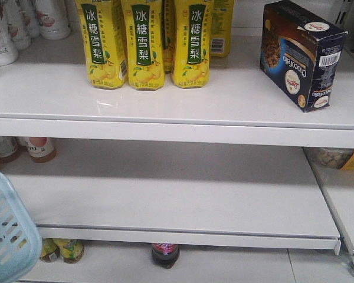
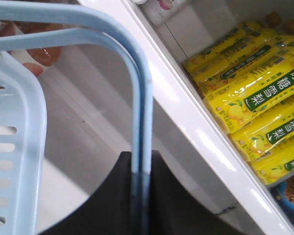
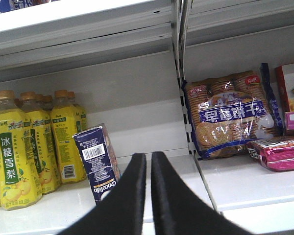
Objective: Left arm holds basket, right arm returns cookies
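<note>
The cookies (image 1: 301, 54) stood on the shelf (image 1: 165, 100), so the empty, closed right gripper (image 3: 148, 161) should retreat straight while the left gripper (image 2: 139, 196) clamped the basket (image 2: 137, 98) handle.

- A shop: white tiered shelves (image 1: 177, 106) stocked with goods.
- Rows of identical yellow drink bottles (image 3: 12, 156), left of the right tool (image 3: 148, 169).
- Packaged biscuits (image 3: 230, 115) on the adjoining shelf, to its right.
- A light blue shopping basket (image 1: 6, 236).
</note>
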Controlling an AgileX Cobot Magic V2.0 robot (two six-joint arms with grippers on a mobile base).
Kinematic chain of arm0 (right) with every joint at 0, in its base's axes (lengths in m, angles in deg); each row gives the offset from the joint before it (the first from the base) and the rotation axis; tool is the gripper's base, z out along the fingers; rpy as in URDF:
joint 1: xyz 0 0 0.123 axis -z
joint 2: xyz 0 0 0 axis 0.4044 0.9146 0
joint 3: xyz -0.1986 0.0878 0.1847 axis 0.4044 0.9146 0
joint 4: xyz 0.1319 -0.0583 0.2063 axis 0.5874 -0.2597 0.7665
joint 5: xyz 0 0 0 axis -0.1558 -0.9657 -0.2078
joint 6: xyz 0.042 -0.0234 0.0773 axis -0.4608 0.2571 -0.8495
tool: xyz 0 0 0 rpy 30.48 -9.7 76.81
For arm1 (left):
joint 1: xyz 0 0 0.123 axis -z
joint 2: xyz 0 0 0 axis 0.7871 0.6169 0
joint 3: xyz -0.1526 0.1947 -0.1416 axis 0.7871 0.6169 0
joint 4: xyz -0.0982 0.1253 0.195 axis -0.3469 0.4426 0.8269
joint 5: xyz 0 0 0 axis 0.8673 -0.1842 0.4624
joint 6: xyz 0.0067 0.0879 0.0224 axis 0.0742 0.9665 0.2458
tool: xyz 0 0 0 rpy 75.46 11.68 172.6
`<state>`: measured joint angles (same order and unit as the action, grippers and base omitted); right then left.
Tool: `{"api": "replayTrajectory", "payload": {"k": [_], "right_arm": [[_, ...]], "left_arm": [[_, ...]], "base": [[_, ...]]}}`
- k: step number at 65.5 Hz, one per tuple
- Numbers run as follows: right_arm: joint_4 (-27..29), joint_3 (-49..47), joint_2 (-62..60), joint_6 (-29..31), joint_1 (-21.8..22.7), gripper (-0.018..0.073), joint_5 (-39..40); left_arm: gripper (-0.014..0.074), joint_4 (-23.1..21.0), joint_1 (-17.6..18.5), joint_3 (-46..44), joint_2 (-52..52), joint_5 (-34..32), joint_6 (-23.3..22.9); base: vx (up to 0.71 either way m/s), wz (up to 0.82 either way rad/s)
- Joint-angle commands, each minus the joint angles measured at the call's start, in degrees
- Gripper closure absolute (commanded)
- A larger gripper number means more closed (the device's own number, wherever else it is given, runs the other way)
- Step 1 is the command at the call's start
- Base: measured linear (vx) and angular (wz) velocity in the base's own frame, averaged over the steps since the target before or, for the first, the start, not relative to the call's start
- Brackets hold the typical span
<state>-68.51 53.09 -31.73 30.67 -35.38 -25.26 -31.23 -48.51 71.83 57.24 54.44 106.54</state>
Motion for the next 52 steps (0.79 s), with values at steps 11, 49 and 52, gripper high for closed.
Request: {"api": "replayTrajectory", "payload": {"k": [11,49,52], "right_arm": [[-1.32,-1.20,0.81,0.26,0.23,0.0570,2.38],[-1.32,-1.20,0.81,0.26,0.23,0.0570,2.38],[-1.32,-1.20,0.81,0.26,0.23,0.0570,2.38]], "left_arm": [[0.0596,33.49,-0.04,-1.85,-0.04,-2.16,-14.59],[0.0596,73.76,-0.07,-1.85,-0.04,-2.66,-28.32],[0.0596,74.63,-0.07,-1.69,-0.04,-3.02,-28.32]], "base": [[0.00,0.00],[0.00,0.00],[0.00,0.00]]}}
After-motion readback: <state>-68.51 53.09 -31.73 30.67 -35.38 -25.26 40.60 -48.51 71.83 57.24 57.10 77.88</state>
